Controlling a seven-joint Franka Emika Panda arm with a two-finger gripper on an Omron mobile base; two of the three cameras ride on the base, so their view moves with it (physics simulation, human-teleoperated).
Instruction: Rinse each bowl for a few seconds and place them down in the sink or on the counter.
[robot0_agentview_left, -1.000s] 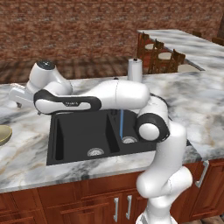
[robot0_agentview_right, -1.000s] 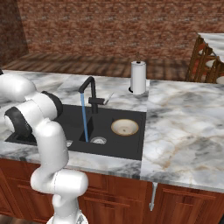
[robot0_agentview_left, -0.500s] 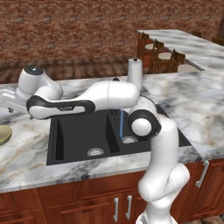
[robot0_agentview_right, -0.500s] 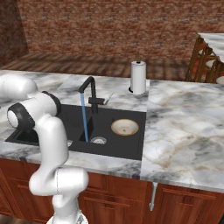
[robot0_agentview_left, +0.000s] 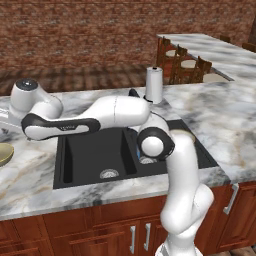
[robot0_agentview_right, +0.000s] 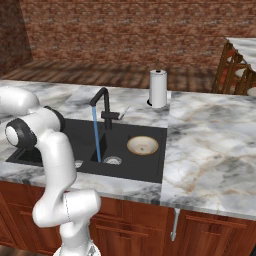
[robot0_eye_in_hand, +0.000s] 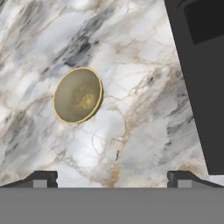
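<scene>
The olive-tan bowl (robot0_eye_in_hand: 78, 95) lies on the counter (robot0_eye_in_hand: 131, 113) beside the sink (robot0_eye_in_hand: 199, 65), ahead of the spread, empty gripper (robot0_eye_in_hand: 113, 177)

Legible text: none. Small white lettering on the dark band of the white robot arm (robot0_agentview_left: 62, 127); unreadable.

white paper-towel roll (robot0_agentview_right: 158, 88) upright on the tabletop, behind the basin's far right corner; also seen from the left (robot0_agentview_left: 153, 85). brick wall (robot0_agentview_right: 130, 27) across the back. wooden chairs (robot0_agentview_left: 182, 65) at a second marble-topped island (robot0_agentview_left: 210, 47) on the right. wooden floor (robot0_agentview_right: 95, 72) between.
</scene>
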